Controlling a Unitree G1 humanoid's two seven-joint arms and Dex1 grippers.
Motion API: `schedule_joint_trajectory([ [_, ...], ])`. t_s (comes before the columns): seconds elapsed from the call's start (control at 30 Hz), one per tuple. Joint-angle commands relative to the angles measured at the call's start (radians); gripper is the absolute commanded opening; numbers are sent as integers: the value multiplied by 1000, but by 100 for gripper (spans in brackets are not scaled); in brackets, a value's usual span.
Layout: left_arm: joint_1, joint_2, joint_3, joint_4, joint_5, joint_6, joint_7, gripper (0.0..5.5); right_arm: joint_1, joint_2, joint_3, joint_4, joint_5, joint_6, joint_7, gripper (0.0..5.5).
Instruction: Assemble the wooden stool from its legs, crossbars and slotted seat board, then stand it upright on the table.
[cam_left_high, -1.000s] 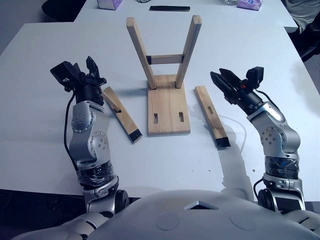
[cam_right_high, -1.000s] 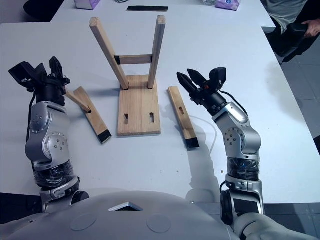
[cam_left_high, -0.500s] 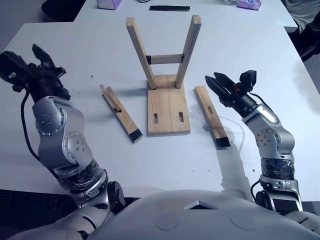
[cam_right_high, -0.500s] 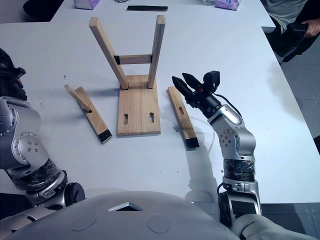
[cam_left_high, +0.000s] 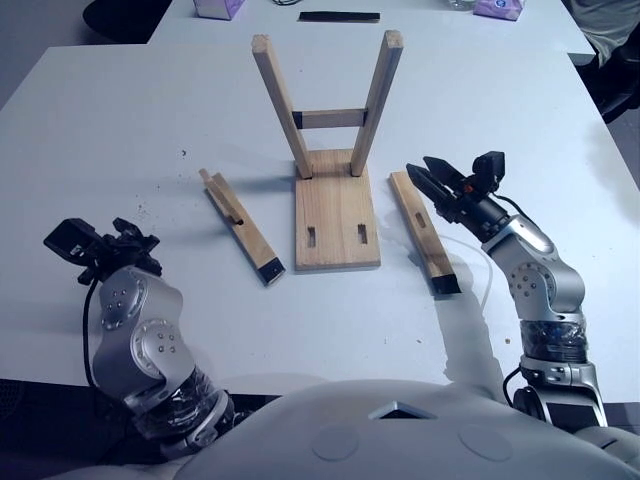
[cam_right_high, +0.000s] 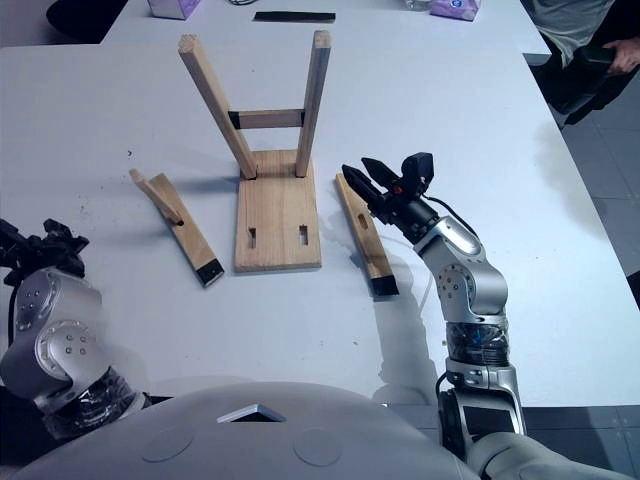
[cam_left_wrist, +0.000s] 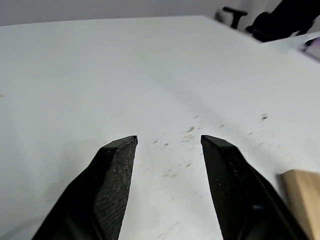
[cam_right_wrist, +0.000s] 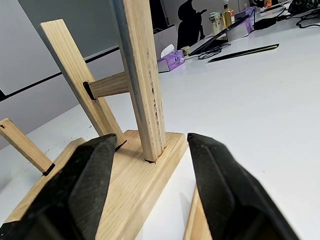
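Slotted seat board (cam_left_high: 337, 215) flat mid-table, two legs upright in its far end; right gripper (cam_left_high: 425, 172), fingers spread, over the adjacent loose leg (cam_left_high: 423, 232); left gripper (cam_left_wrist: 169, 145), fingers parted, over bare table (cam_left_high: 120, 120) near the front-left edge.

Left arm (cam_left_high: 140, 335): you have it folded in close on your left side, elbow low, forearm tipped up and forward.
Left gripper (cam_left_wrist: 167, 150): your jaws stand apart.
Right arm (cam_left_high: 540, 285): you have it bent at the elbow, forearm stretched forward and angled inward toward your left.
Right gripper (cam_left_high: 420, 168): your jaws are parted, tips pointing inward and forward.
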Motion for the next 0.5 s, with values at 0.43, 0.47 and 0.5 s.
schedule_joint_trajectory([
  [0.43, 58, -79, -95, -14, -24, 39, 6, 237, 15, -8, -13, -24, 0, 15, -14, 262],
  [0.47, 59, -78, -98, -15, -26, 41, 7, 237, 13, -9, -13, -23, 0, 16, -13, 262],
  [0.5, 60, -77, -100, -14, -29, 41, 6, 237, 11, -10, -13, -22, 0, 17, -13, 262],
])
